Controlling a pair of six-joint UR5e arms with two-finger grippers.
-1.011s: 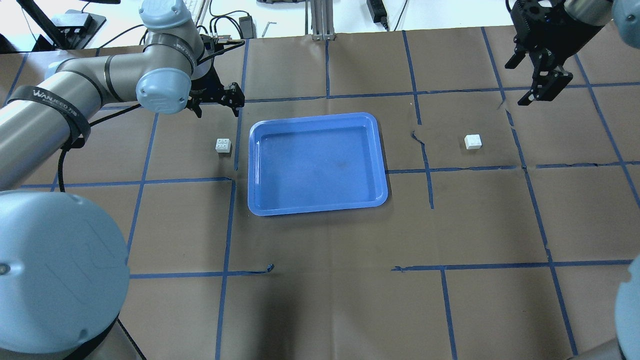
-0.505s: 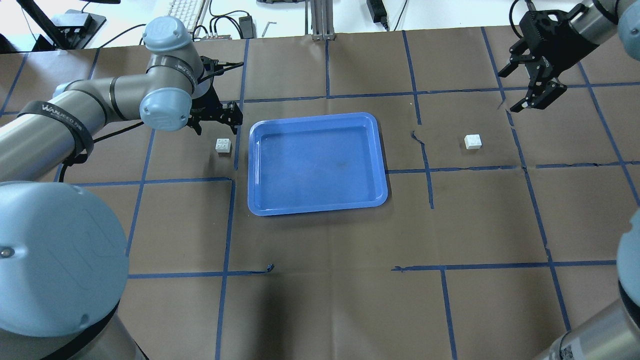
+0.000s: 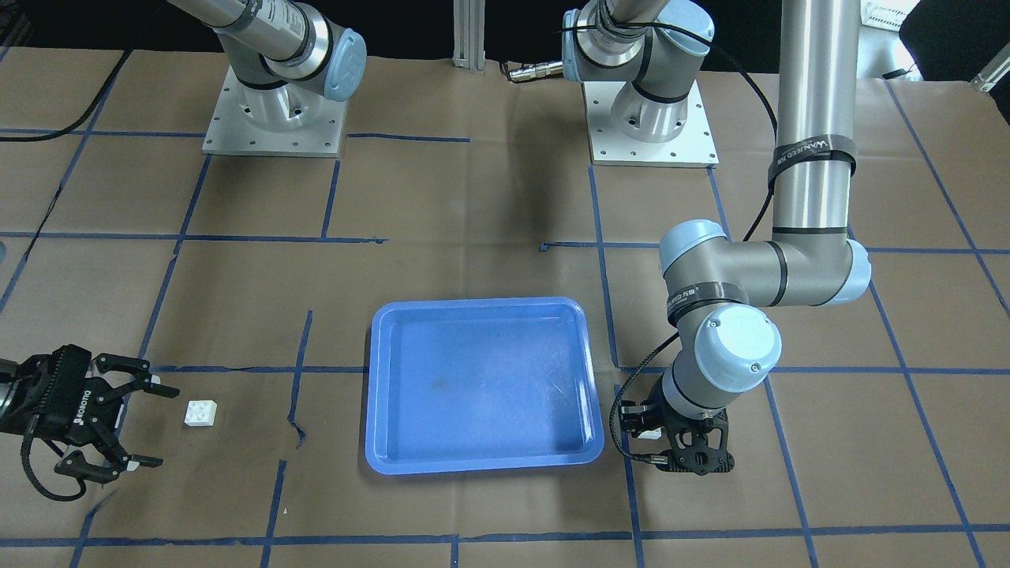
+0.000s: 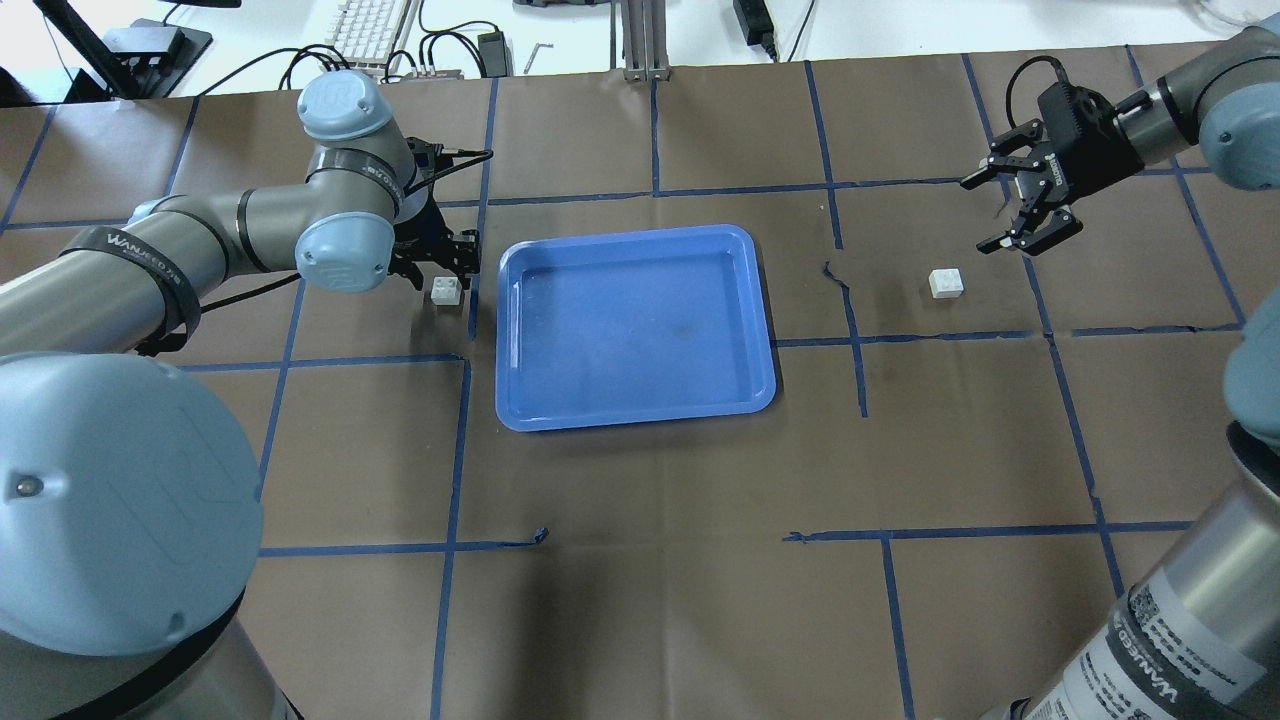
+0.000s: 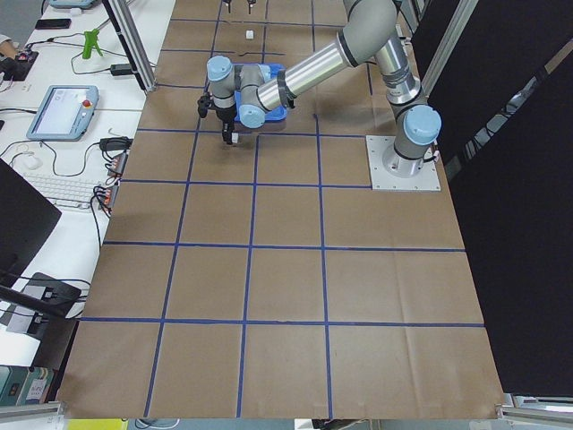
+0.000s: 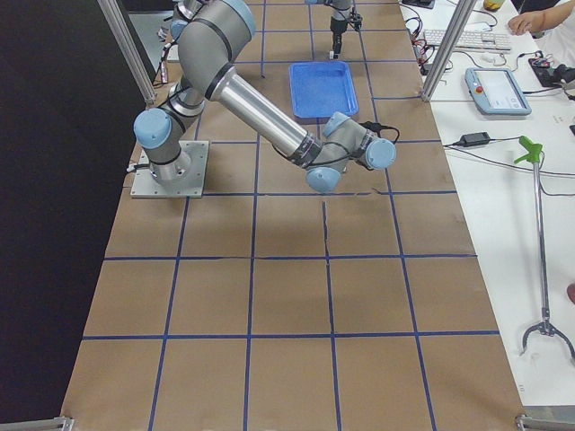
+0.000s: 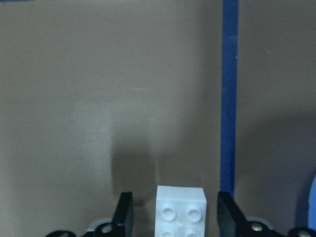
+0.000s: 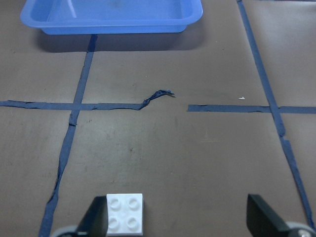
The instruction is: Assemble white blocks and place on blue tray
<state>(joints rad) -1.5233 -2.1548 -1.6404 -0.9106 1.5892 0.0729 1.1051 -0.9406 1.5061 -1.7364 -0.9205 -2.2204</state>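
The blue tray (image 4: 630,232) lies empty mid-table. One white block (image 4: 446,290) sits just left of it. My left gripper (image 4: 437,262) hangs open right over this block; in the left wrist view the block (image 7: 180,215) lies between the two fingers (image 7: 125,213), untouched. The other white block (image 4: 945,283) sits to the tray's right. My right gripper (image 4: 978,215) is open, low and just beyond it. In the right wrist view this block (image 8: 125,214) lies close to the left finger (image 8: 97,218), ahead of the open jaws.
The table is covered with brown paper marked by blue tape lines (image 4: 855,340), torn in places. The robot bases (image 3: 272,118) stand at the table's near side. Cables and a keyboard (image 4: 375,20) lie beyond the far edge.
My left gripper has moved down over the left block. My right gripper has swung lower and leftward, towards the right block. Both blocks and the tray have stayed put.
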